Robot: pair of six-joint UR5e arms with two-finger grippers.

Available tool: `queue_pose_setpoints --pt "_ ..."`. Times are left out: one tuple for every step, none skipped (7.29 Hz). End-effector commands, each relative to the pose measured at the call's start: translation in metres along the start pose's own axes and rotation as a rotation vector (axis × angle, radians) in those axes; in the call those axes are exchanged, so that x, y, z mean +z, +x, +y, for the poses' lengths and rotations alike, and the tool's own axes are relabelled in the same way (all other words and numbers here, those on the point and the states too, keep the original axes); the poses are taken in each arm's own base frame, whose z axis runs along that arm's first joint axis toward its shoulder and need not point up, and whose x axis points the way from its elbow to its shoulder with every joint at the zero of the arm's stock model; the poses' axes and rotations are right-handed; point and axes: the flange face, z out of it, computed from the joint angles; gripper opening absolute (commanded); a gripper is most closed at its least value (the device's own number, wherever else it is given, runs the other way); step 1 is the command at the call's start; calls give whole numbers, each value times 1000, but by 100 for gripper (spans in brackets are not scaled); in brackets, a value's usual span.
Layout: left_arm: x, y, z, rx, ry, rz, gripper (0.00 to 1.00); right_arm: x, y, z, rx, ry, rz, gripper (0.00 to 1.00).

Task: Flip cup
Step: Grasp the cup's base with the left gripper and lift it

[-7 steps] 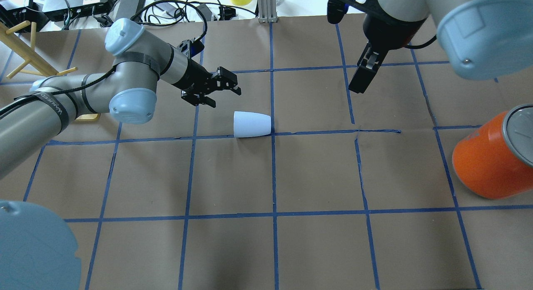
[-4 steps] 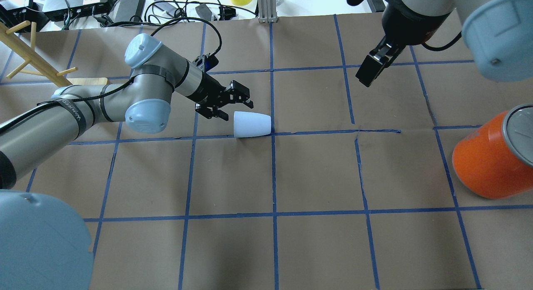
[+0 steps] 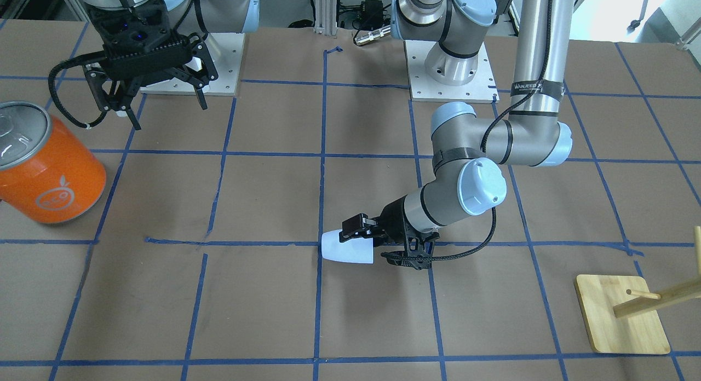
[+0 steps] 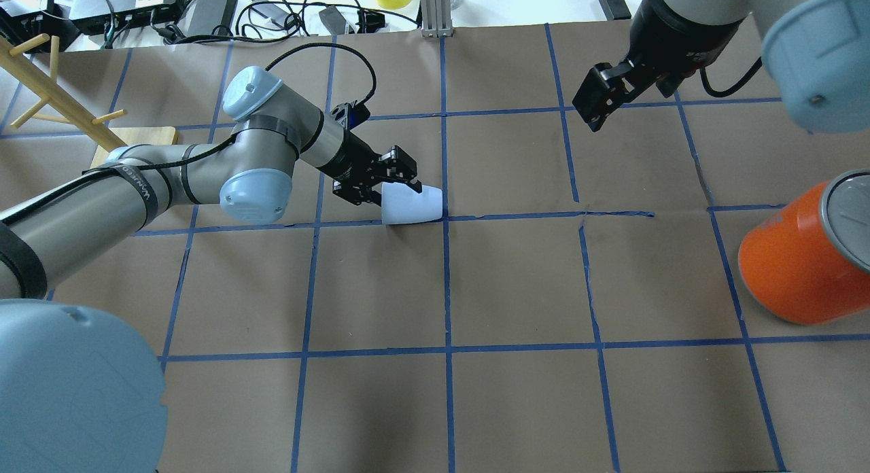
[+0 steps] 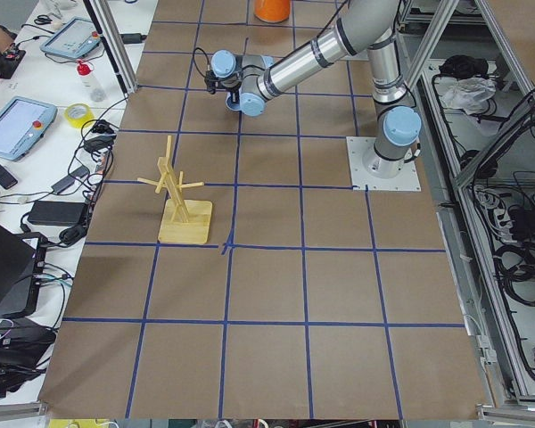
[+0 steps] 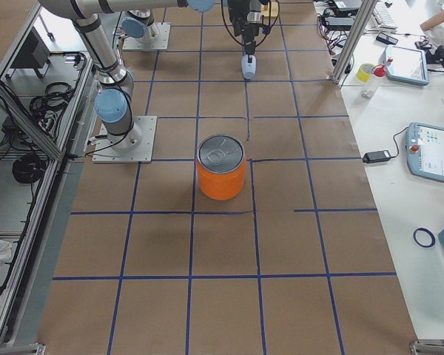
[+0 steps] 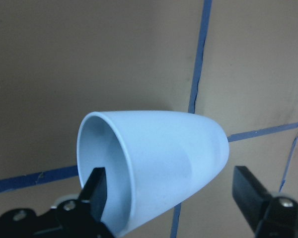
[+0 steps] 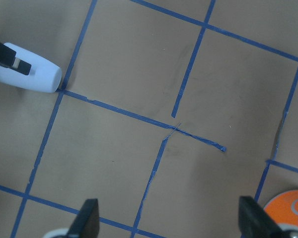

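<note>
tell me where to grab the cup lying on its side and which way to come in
Grip the wall at the rim of the cup, coming in from its open mouth, which faces the robot's left. It lies on its side with the closed base turned away, so one finger can slip inside and one outside. The left hand is open and lined up just so.

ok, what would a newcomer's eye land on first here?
The pale cup lying on its side near the table's middle, the open left gripper straddling its rim with one finger inside the mouth. Then the big orange can at the robot's right edge of the table, and the right gripper hanging open above the table, far from the cup.
</note>
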Motion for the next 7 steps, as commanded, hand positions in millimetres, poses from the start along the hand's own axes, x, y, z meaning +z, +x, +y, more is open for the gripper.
queue_pose_setpoints --pt "-4 5 -3 -85 11 3 0 2 4 2 187 -19 -2 100" --pt "-16 13 -10 -123 40 9 0 2 4 2 249 -21 -1 100" --pt "-38 29 -18 -140 82 9 0 0 5 1 255 -7 1 100" --pt "-53 39 -24 -158 114 5 0 1 6 1 261 -9 3 100" --pt "-63 39 -29 -150 156 -57 0 1 7 1 263 -7 1 100" --pt "-71 37 -32 -146 189 -122 0 2 7 0 262 -8 0 100" --pt "-82 37 -33 -128 224 -180 0 2 8 0 262 -8 0 100"
